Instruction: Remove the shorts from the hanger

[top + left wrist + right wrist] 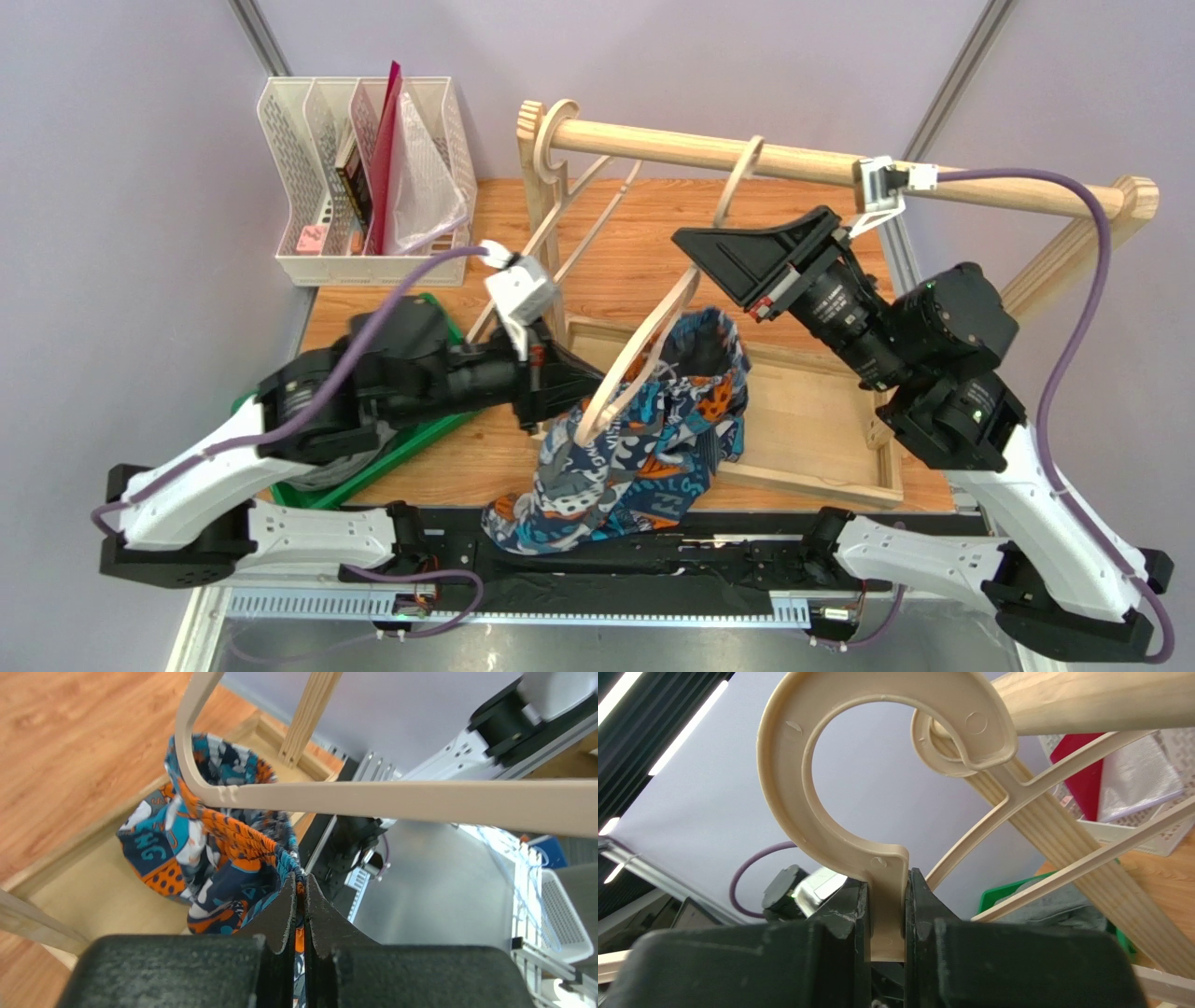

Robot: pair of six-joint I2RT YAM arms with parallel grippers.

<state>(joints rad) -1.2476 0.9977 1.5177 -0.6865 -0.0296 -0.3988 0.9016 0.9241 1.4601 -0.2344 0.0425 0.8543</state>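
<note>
The patterned shorts [638,455] hang from a beige hanger [638,357] and spill toward the near table edge. My left gripper [568,399] is shut on their waistband; the cloth shows pinched between the fingers in the left wrist view [300,885], with the hanger bar [393,801] above. My right gripper [709,252] is shut on the hanger's neck [887,882]. The hook [829,777] has nothing inside its curve there. Grey cloth [1053,906], likely the grey shorts, lies in a green bin.
A wooden rod [701,147] on a rack spans the back and carries one other empty hanger [589,224], hooked on it [962,749]. A shallow wooden tray [821,413] lies under the shorts. A white file organizer [365,168] stands back left. The green bin [421,437] sits under my left arm.
</note>
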